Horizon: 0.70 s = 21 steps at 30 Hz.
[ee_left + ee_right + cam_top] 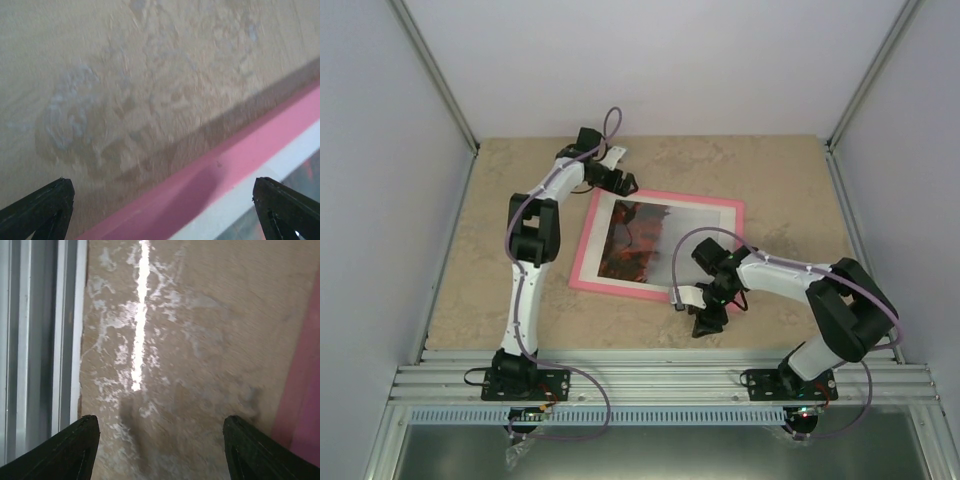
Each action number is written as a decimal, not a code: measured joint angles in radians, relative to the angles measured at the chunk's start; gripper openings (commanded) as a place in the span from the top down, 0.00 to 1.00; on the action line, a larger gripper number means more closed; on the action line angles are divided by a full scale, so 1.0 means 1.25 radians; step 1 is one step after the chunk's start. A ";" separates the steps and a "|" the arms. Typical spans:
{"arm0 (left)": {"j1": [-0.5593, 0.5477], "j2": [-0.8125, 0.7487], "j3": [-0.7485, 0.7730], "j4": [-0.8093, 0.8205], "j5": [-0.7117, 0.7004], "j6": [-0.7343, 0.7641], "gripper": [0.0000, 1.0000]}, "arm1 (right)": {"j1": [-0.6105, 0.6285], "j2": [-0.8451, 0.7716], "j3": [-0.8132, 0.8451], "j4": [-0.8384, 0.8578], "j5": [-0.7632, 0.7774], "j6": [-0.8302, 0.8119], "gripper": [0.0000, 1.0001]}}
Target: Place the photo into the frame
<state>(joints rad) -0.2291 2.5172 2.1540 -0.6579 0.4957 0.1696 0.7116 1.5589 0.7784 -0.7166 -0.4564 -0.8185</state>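
Observation:
The pink frame [669, 197] lies flat in the middle of the table. The photo [645, 240] lies inside it, face up, red and dark at the left and fading to grey mist at the right, with a white border around it. My left gripper [620, 184] is open and empty at the frame's far left corner. In the left wrist view it [162, 212] straddles the pink edge [210, 185]. My right gripper [705, 320] is open and empty over bare table by the frame's near right edge. The right wrist view shows it [160, 452] with the pink edge [306, 405] at its right.
Grey walls enclose the table on three sides. Aluminium rails [660, 372] run along the near edge and also show in the right wrist view [35, 340]. The tan tabletop [790, 190] surrounds the frame.

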 measured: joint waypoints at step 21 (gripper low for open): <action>0.020 -0.389 -0.581 0.012 -0.006 0.164 0.07 | -0.299 0.141 0.167 -0.069 -0.010 0.034 0.28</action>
<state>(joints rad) -0.2043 2.0304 1.4273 -0.6426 0.4885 0.3752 0.3374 1.7351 0.9867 -0.8032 -0.4694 -0.7765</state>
